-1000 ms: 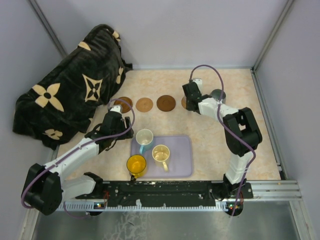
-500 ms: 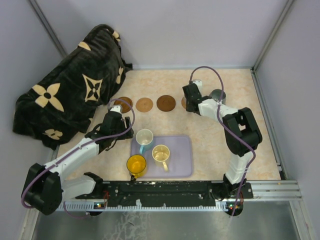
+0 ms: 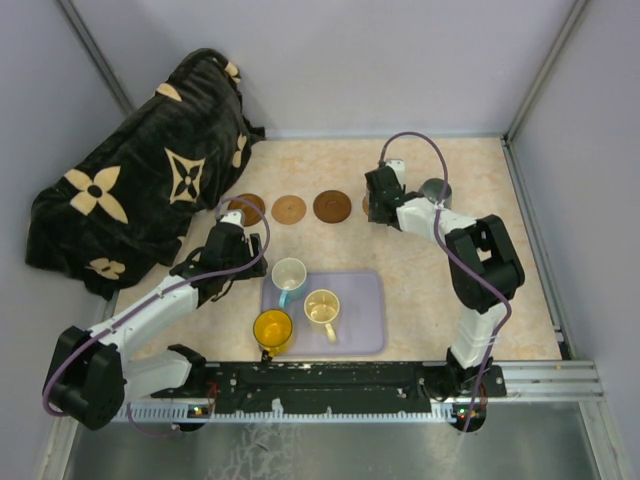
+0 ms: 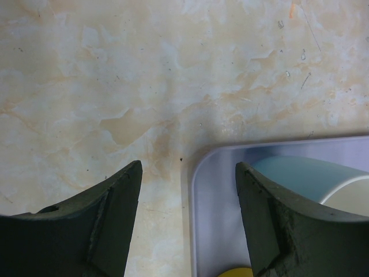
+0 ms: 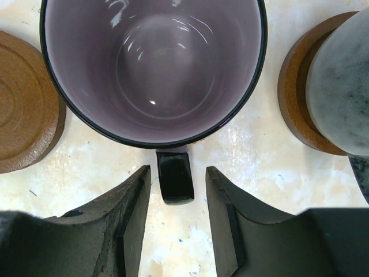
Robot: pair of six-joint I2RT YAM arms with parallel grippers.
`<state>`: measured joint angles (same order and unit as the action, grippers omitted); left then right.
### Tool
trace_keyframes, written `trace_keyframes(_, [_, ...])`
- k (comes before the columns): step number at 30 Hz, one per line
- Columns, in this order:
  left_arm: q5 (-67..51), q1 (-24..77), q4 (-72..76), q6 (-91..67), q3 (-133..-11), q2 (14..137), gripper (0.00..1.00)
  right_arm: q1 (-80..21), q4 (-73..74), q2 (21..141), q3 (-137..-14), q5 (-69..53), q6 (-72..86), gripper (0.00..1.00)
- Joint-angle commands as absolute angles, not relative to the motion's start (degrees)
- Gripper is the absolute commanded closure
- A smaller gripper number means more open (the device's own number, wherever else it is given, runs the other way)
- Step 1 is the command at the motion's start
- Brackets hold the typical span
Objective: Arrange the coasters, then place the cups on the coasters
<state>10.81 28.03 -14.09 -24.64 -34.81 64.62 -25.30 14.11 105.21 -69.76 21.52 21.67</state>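
Observation:
My right gripper [image 5: 177, 173] is open at the back of the table, its fingers standing either side of the dark handle of the mauve cup [image 5: 153, 63] with a gap on each side. In the top view my right gripper [image 3: 378, 195] hides that cup. A grey cup [image 5: 340, 86] stands on a dark coaster [image 5: 294, 98] just to the right. Three bare coasters [image 3: 289, 209] lie in a row to the left. The white-and-blue cup [image 3: 289, 274], the cream cup [image 3: 322, 307] and the yellow cup [image 3: 272, 327] stand on the lavender tray [image 3: 365, 320]. My left gripper [image 4: 187, 167] hangs open and empty over the tray's far left corner.
A black blanket with tan flowers [image 3: 140, 190] is heaped at the back left. Grey walls close in the tabletop on three sides. The arm bases and a black rail [image 3: 330, 380] run along the near edge.
The right gripper's jaws have parted from the mauve cup's handle. Neither arm has otherwise moved, and the cups and coasters lie as before.

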Motion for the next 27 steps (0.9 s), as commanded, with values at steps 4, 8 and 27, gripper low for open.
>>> trace_keyframes(4, [9.67,28.34,-12.93,-24.87,-35.42,65.22,0.28,-24.87,12.05,104.12,-71.08,22.7,22.08,0.56])
trace_keyframes(8, [9.36,28.38,-12.84,-24.92,-35.57,65.39,0.28,-24.95,12.02,103.15,-70.85,22.66,22.14,0.57])
trace_keyframes(27, [8.88,28.38,-13.36,-25.12,-35.86,64.95,0.28,-24.96,12.91,101.87,-73.37,24.19,21.93,0.81])
